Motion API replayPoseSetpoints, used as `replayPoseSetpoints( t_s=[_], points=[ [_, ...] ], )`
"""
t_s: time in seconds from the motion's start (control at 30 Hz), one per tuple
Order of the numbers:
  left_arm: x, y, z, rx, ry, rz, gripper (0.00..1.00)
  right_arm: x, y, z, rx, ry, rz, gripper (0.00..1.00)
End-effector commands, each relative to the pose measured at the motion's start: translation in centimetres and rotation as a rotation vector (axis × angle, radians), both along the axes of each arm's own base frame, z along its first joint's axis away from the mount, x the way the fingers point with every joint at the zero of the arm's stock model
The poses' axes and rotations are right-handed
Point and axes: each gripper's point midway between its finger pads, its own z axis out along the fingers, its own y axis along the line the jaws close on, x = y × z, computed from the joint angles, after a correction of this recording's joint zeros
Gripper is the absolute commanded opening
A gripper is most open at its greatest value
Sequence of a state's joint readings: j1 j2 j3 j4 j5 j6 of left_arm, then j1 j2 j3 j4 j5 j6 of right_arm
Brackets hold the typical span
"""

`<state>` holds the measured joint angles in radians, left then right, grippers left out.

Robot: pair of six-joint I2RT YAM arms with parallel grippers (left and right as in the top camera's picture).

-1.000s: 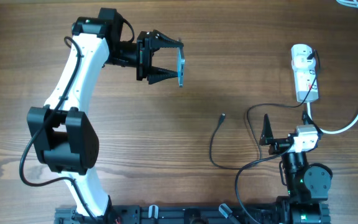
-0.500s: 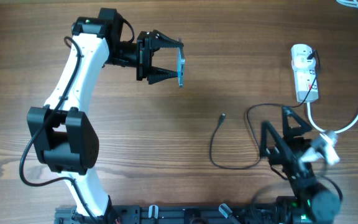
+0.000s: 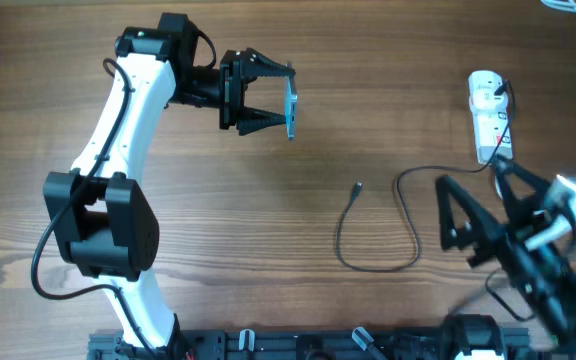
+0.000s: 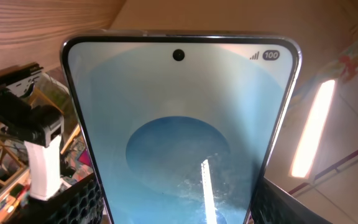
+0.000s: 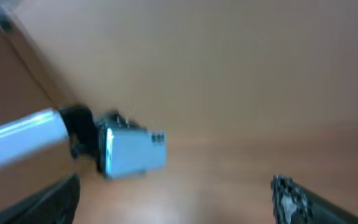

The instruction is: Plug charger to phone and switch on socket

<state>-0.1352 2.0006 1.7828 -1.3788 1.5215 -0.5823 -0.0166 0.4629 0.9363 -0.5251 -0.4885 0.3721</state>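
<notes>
Phone (image 3: 293, 108) is sitting clamped edge-on in the left gripper (image 3: 288, 100) above the table (image 3: 418, 60), while the right gripper (image 3: 473, 200), jaws wide and empty, is hovering beside the charger (image 3: 341, 240), whose loose tip it likely must grasp next.

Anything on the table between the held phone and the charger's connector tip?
No. Overhead, the stretch from the phone to the connector tip is bare wooden table; the charger cable trails off beyond the tip.

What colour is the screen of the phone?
The phone has a pale blue screen with a darker blue disc; the left wrist view shows it best.
</notes>
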Motion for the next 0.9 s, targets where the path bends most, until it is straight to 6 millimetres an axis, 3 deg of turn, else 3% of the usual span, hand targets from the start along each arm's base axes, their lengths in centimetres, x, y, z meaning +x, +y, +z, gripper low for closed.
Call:
replayPoseSetpoints(
  t_s=[0.0,0.07,0.2,0.3,0.47,0.63,0.77,0.87],
  points=[
    [-0.6,0.2,2.4,-0.061,-0.032,0.003,0.71,0.9,3.1,-0.7,-0.017,0.088,0.218,1.0],
    [-0.6,0.2,2.4,-0.061,-0.032,0.003,0.71,1.8,3.6,-1.0,0.056,0.149,0.257,1.0],
    [-0.6,0.2,2.4,-0.061,-0.032,0.003,0.71,1.2,6.3,0.2,0.104,0.138,0.495,0.99],
    [-0.6,0.2,2.4,-0.061,-0.032,0.003,0.71,1.5,7.5,-0.7,0.128,0.221,0.577,0.99],
    [-0.6,0.2,2.4,-0.061,-0.033,0.003,0.71,4.0,7.1,-4.8,-0.003,0.451,0.344,1.0],
    [-0.5,0.2,2.4,-0.061,-0.034,0.003,0.72,5.5,8.2,-6.4,-0.244,0.629,0.146,0.99],
    [-0.6,0.2,2.4,-0.061,-0.033,0.003,0.71,7.0,11.5,-7.3,-0.425,0.701,0.083,1.0],
    [-0.6,0.2,2.4,-0.061,-0.033,0.003,0.71,7.3,15.5,-5.7,-0.474,0.651,0.143,0.99]
  ],
)
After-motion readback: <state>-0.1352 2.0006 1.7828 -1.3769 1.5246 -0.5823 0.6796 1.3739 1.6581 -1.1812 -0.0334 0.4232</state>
